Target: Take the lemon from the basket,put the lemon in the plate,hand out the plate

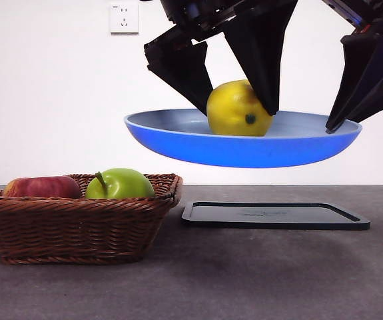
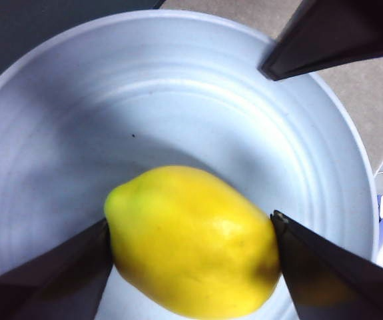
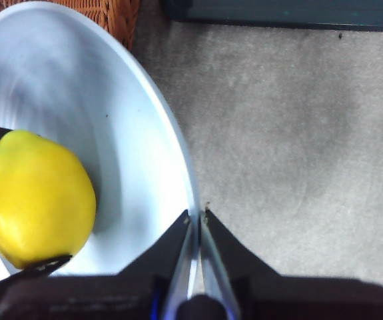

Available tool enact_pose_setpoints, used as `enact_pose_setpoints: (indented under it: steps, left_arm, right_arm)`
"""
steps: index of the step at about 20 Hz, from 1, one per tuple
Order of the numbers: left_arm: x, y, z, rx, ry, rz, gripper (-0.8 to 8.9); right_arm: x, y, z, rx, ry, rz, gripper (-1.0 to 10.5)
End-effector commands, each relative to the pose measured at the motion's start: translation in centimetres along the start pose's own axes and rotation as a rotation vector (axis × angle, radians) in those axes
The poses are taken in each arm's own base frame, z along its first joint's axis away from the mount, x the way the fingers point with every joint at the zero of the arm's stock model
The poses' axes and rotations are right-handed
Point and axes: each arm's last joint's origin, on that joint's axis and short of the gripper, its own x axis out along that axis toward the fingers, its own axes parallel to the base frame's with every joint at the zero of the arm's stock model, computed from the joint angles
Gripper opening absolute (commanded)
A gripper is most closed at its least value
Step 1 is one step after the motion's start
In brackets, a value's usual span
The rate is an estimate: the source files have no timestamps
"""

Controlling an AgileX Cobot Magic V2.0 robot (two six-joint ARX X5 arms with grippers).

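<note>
The light-blue plate (image 1: 244,148) hangs level in the air above the black tray. The yellow lemon (image 1: 236,109) lies in the plate, left of its middle. My left gripper (image 1: 239,113) comes down from above and is shut on the lemon (image 2: 191,243), one jaw on each side, over the plate's floor (image 2: 178,87). My right gripper (image 1: 331,127) is shut on the plate's right rim (image 3: 181,200) and holds it up; the right wrist view also shows the lemon (image 3: 34,200) and my right gripper (image 3: 196,217). The wicker basket (image 1: 78,223) stands at the lower left.
A green apple (image 1: 119,185) and a red apple (image 1: 41,187) lie in the basket. A flat black tray (image 1: 274,215) lies on the grey table under the plate, right of the basket. A white wall socket (image 1: 124,18) is on the back wall.
</note>
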Motion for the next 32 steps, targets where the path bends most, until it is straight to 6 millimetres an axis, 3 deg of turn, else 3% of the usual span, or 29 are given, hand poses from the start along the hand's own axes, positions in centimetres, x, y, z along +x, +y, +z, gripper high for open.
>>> enact_pose_setpoints:
  steps: [1, 4, 8, 16, 19, 23, 28, 32]
  left_arm:
    - [-0.1, -0.3, 0.3, -0.004, -0.004, -0.002, 3.89]
    - [-1.9, -0.3, 0.3, -0.013, -0.047, -0.02, 3.9]
    - [-2.2, 0.3, -0.1, -0.034, -0.012, -0.017, 4.51]
    - [-2.8, 0.6, -0.3, -0.045, -0.007, -0.011, 4.52]
    - [-5.7, 1.3, -0.6, -0.06, -0.074, -0.008, 4.52]
    - [-11.9, 2.8, -2.3, -0.101, -0.199, 0.013, 4.52]
    - [-18.9, 4.1, -5.6, -0.148, -0.369, 0.095, 4.52]
    - [-21.6, 4.4, -7.9, -0.178, -0.41, 0.217, 4.51]
  right_arm:
    - [0.0, 0.2, 0.5, 0.015, -0.005, 0.011, 0.0]
    - [0.0, 0.1, 0.5, 0.02, -0.005, 0.01, 0.0]
    - [0.0, 0.0, 0.5, 0.022, -0.007, 0.009, 0.0]
    - [0.0, 0.0, 0.5, 0.026, -0.006, 0.008, 0.0]
    - [0.2, -0.7, 0.9, 0.069, -0.003, -0.006, 0.0]
    - [0.8, -2.2, 2.6, 0.126, 0.016, -0.041, 0.0]
    - [2.2, -4.5, 7.4, 0.171, -0.018, -0.067, 0.0]
    - [3.9, -6.8, 11.1, 0.204, -0.047, -0.08, 0.0]
